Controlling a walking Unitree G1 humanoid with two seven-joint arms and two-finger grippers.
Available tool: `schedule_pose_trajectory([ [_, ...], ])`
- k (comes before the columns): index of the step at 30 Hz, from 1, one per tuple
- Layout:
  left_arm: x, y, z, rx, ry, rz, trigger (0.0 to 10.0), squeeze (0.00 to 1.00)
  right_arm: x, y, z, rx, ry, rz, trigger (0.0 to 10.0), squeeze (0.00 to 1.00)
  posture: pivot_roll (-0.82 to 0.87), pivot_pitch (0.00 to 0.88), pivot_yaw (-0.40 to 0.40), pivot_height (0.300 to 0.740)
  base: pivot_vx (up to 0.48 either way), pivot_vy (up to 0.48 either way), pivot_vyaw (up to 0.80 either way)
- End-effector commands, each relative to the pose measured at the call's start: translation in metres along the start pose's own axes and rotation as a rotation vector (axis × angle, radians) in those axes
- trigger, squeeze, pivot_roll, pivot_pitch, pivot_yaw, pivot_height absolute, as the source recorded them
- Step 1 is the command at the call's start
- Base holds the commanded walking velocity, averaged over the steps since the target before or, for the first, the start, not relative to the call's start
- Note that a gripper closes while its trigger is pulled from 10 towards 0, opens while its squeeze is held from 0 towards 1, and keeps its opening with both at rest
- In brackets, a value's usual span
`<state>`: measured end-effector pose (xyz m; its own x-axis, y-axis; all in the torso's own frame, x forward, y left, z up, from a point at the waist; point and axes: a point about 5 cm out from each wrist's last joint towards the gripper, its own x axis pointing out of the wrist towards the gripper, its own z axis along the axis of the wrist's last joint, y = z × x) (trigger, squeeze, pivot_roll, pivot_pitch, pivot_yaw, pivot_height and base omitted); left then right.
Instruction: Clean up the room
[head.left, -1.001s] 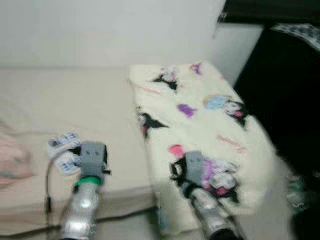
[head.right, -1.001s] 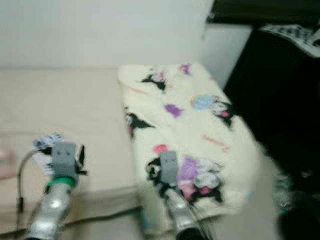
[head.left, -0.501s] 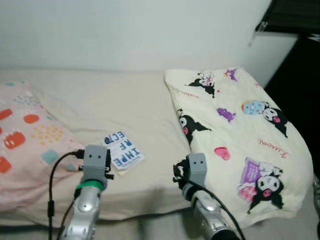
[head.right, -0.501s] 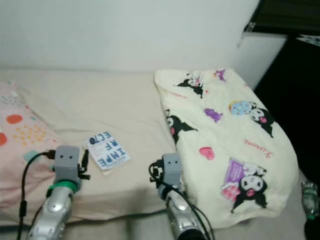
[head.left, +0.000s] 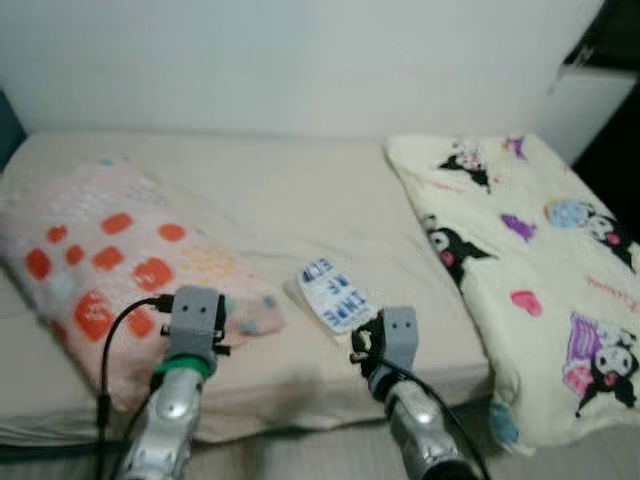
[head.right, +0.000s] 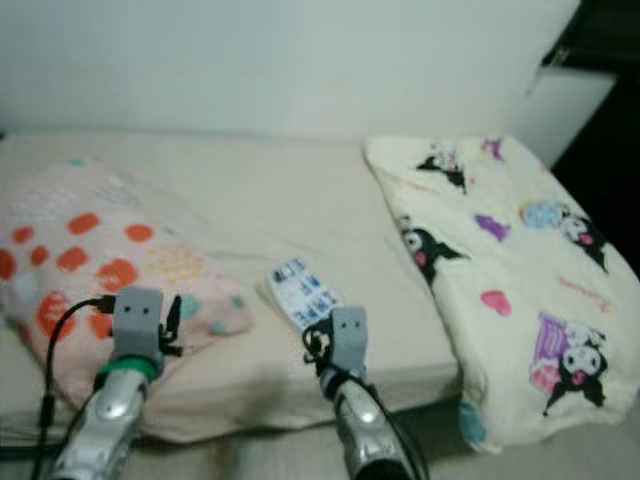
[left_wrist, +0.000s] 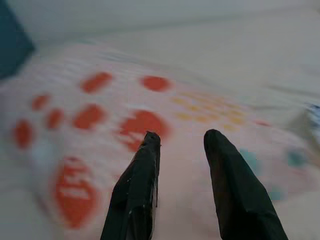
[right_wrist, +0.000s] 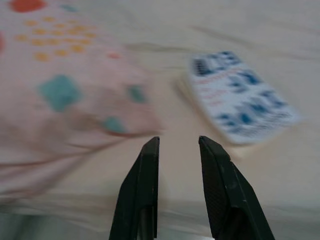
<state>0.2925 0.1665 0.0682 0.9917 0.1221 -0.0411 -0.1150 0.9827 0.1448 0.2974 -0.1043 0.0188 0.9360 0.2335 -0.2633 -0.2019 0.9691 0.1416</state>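
Bed (head.left: 300, 190) first: beige fitted sheet, smooth woven cloth with a few soft creases, running wall to wall under a plain white wall (head.left: 300, 60).

Cartoon-print blanket (head.left: 540, 270) next, cream fleece, plush looking, folded into a thick slab on the bed's right end and hanging over the front edge toward the floor.

Pink pillow (head.left: 120, 260) on the left end, soft and puffy, printed with red-orange blocks, yellow dots and teal spots; one corner lies close beside the book.

Small paperback book (head.left: 335, 297), white cover with blue lettering, flat and rectangular, lying tilted on the sheet between pillow and blanket, close to the front edge.

Left gripper (left_wrist: 181, 140): fingers apart, nothing between them, hovering over the pillow's print. Right gripper (right_wrist: 179, 144): fingers parted a little, empty, aimed at bare sheet just short of the book. Both black fingers look like hard tapered plastic.

Progress, as a judgement: cleanup looks barely begun. Blanket appears already folded and the pillow sits on the bed, but the book is loose and unheld, so it is probably the next item to pick up. The blanket's overhang may also need straightening. Wrist views are blurred, so fine detail on the book cover is unreadable.
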Motion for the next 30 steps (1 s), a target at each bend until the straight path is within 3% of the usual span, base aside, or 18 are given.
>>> schedule_pose_trajectory([
  [1, -0.0042, -0.0065, -0.007, -0.001, 0.031, -0.02, 10.0, 0.0, -0.0032, -0.007, -0.0054, 0.004, 0.022, -0.024, 10.0, 0.0, 0.06, 0.0, -0.024, 0.74, 0.0, 0.48, 0.0],
  [15, -0.0042, -0.0076, -0.0072, 0.002, 0.037, -0.037, 10.0, 0.0, -0.0025, -0.0073, -0.0048, 0.005, 0.022, -0.024, 10.0, 0.0, 0.06, 0.0, -0.024, 0.74, 0.0, 0.477, 0.0],
  [19, -0.005, -0.0077, -0.0069, 0.076, 0.029, -0.065, 10.0, 0.0, -0.0023, -0.0071, -0.0046, 0.006, 0.02, -0.024, 10.0, 0.0, 0.06, 0.0, -0.022, 0.74, 0.0, -0.221, 0.0],
  [30, -0.005, -0.0051, -0.0113, 0.04, 0.067, -0.047, 10.0, 0.0, -0.0021, -0.0078, -0.0042, 0.009, 0.018, -0.029, 10.0, 0.0, 0.06, 0.0, -0.019, 0.74, 0.0, -0.423, 0.0],
])
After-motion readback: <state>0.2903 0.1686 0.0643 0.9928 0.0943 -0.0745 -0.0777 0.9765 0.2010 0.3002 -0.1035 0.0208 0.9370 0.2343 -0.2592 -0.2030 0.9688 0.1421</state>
